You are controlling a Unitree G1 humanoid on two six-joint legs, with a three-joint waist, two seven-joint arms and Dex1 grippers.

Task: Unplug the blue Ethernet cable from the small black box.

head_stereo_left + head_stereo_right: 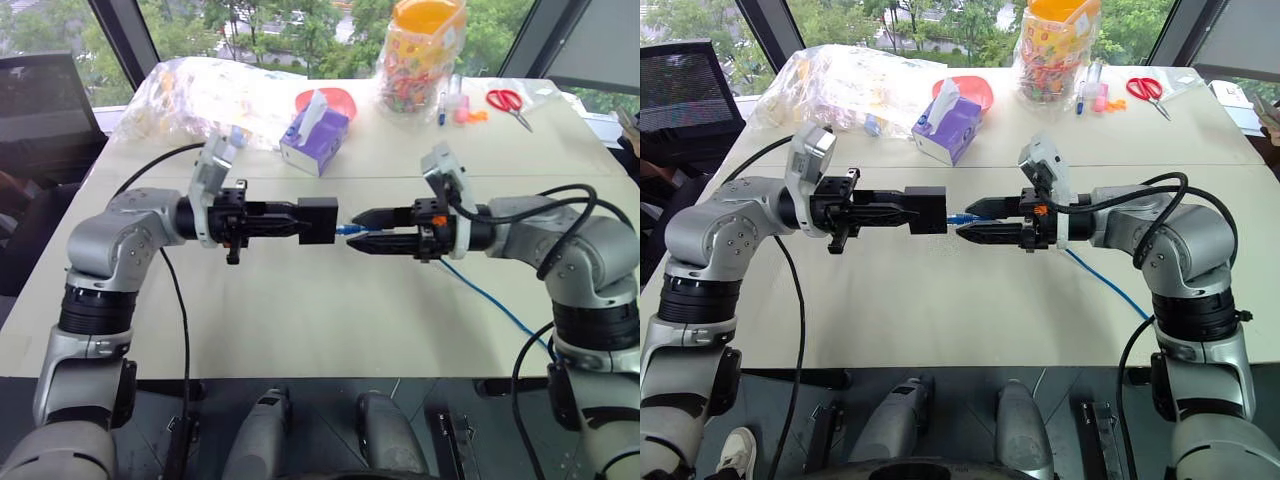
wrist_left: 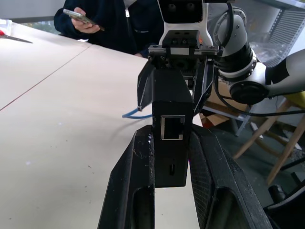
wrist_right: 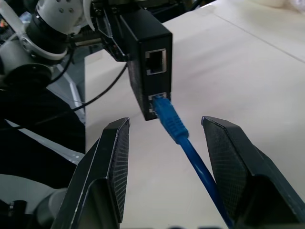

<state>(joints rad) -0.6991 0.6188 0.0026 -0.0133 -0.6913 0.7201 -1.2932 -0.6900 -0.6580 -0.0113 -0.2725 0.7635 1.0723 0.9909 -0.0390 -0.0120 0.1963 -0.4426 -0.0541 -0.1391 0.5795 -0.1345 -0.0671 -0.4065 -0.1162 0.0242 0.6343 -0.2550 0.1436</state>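
black box | blue Ethernet cable plugged | no writing legible

Office: big windows, desk chair, worktable

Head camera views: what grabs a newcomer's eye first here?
Two arms meet in mid-air over the table: the left gripper holds the small black box, jaws shut on it. The blue Ethernet cable is plugged into the box's lower socket, and the right gripper stands around the plug with open jaws, not touching. At the table's far edge sit a purple tissue box and a candy jar.
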